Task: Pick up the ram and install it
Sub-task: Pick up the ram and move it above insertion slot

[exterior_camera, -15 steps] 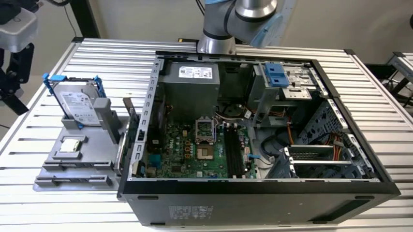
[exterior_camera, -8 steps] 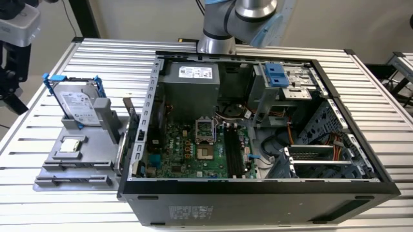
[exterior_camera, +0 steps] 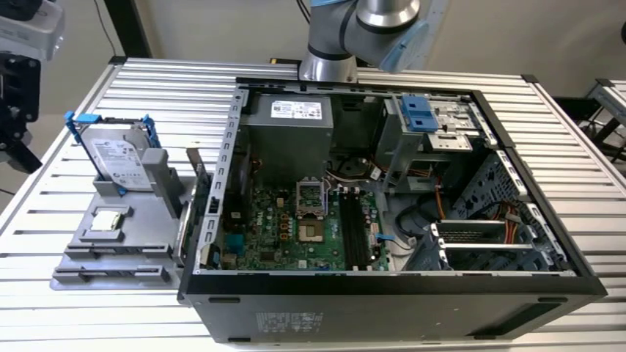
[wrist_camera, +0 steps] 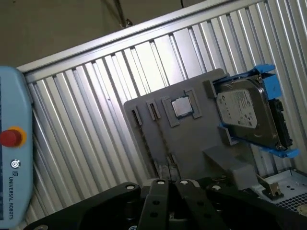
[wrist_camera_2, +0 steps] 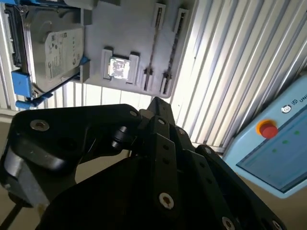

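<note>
My gripper (wrist_camera_2: 156,101) hangs high above the slatted table, over the grey holder tray (wrist_camera_2: 122,28). Its black fingers (wrist_camera: 158,191) come together at the tips in both wrist views, and I see nothing between them. The ram is on the tray. Two long narrow holder slots (wrist_camera: 153,112) on the tray hold ram sticks. In the exterior view, the motherboard's black memory slots (exterior_camera: 354,229) run along the floor of the open computer case (exterior_camera: 391,286). The arm's base (exterior_camera: 328,66) shows there, behind the case, and my gripper at the far left edge.
A silver hard drive (exterior_camera: 117,158) in blue rails stands at the back of the tray (exterior_camera: 146,242), with a small square chip (wrist_camera: 181,106) seated beside it. A blue pendant with a red button (wrist_camera_2: 266,129) lies beyond the table's edge. The case has tall metal walls.
</note>
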Controlling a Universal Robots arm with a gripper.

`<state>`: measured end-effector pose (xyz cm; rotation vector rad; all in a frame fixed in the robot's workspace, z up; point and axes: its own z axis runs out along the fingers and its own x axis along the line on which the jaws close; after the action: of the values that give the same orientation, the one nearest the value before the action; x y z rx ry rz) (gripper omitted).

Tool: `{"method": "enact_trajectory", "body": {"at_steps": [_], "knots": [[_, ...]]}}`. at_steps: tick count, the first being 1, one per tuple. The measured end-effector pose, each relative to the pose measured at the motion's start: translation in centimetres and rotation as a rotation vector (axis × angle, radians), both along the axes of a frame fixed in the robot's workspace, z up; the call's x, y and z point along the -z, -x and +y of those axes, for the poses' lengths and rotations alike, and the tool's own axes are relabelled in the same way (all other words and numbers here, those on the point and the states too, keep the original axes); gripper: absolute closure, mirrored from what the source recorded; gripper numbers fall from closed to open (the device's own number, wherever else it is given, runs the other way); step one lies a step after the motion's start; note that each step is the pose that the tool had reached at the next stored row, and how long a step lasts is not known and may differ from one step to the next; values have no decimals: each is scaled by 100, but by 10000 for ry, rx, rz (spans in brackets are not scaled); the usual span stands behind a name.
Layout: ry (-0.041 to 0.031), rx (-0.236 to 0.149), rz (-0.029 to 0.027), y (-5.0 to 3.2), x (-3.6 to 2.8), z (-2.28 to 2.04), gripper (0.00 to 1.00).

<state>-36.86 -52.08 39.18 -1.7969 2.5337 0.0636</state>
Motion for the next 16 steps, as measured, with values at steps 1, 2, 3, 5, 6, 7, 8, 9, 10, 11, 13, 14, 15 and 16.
{"method": "enact_trajectory", "body": {"at_steps": [1,2,3,5,6,7,8,9,10,11,13,14,15,16], "knots": [[0,-187,0,0,0,0,100],[0,-372,0,0,0,0,100],[0,-557,0,0,0,0,100],[0,-916,0,0,0,0,100],[0,-1097,-1,0,0,0,100],[0,-1276,-2,0,1,0,100],[0,-1467,-2,0,1,0,100],[0,-1636,-3,0,1,0,100],[0,-1832,-3,0,1,0,100],[0,-2012,-3,0,2,0,100],[0,-2367,-3,0,2,0,100],[0,-2551,-3,0,2,0,100],[0,-2731,-4,0,3,0,100],[0,-2917,-6,0,3,0,100]]}}
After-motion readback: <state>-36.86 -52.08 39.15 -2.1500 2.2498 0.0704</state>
